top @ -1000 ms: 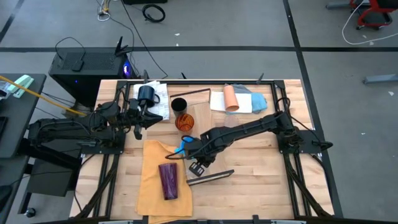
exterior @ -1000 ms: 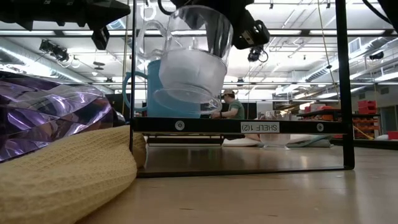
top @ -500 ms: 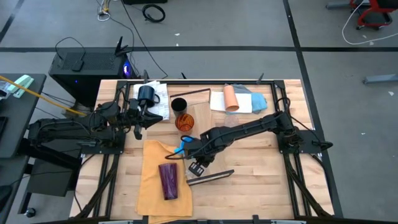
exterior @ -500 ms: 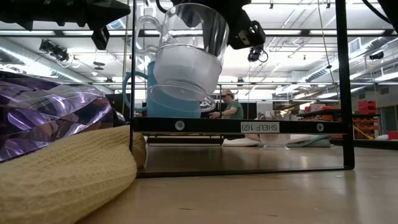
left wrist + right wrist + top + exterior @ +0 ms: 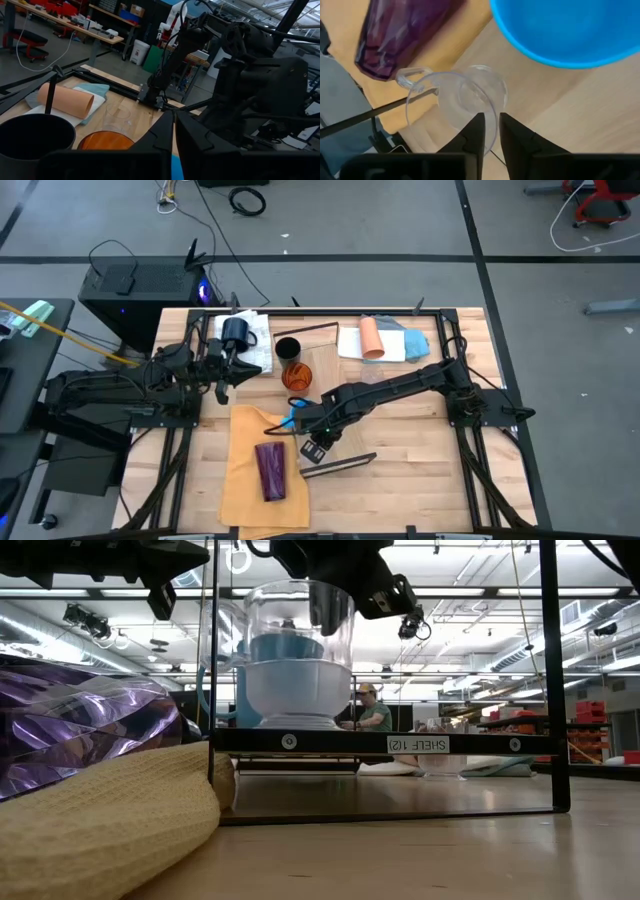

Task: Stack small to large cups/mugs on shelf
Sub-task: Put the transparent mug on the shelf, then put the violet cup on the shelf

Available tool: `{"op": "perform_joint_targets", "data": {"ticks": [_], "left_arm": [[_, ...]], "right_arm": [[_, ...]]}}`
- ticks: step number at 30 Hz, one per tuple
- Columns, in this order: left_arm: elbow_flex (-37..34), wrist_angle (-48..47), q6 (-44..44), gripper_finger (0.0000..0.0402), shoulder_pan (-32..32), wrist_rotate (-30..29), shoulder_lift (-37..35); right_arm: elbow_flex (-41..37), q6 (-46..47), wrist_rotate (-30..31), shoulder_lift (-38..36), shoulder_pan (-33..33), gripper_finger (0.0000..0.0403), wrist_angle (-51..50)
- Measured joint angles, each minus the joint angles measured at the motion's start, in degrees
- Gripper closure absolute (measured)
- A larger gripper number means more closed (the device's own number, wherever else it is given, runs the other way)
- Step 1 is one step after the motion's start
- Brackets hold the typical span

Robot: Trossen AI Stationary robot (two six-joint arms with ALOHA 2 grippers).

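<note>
Low view: clear mug (image 5: 298,660) set upright on the shelf (image 5: 400,743).
Right pincer (image 5: 490,131) lets go of its rim beside the blue mug (image 5: 565,30), for stacking.

Right arm reaches from the table's right side diagonally toward the table's middle, wrist angled down. Right gripper (image 5: 490,131) has its fingers parted around the rim of a clear mug (image 5: 455,97), one inside, one outside. Left arm lies at the left edge; left gripper (image 5: 232,365) fingers nearly together, holding nothing.
</note>
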Motion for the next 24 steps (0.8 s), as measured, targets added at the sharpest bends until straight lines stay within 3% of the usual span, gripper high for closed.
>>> {"op": "perform_joint_targets", "data": {"ticks": [14, 24], "left_arm": [[0.0, 0.0, 0.0, 0.0376, 0.0, 0.0, 0.0], [0.0, 0.0, 0.0, 0.0367, 0.0, 0.0, 0.0]], "right_arm": [[0.0, -0.3, -1.3, -0.4, 0.0, 0.0336, 0.0], [0.0, 0.2, -1.1, -7.2, -0.9, 0.0336, 0.0]]}}
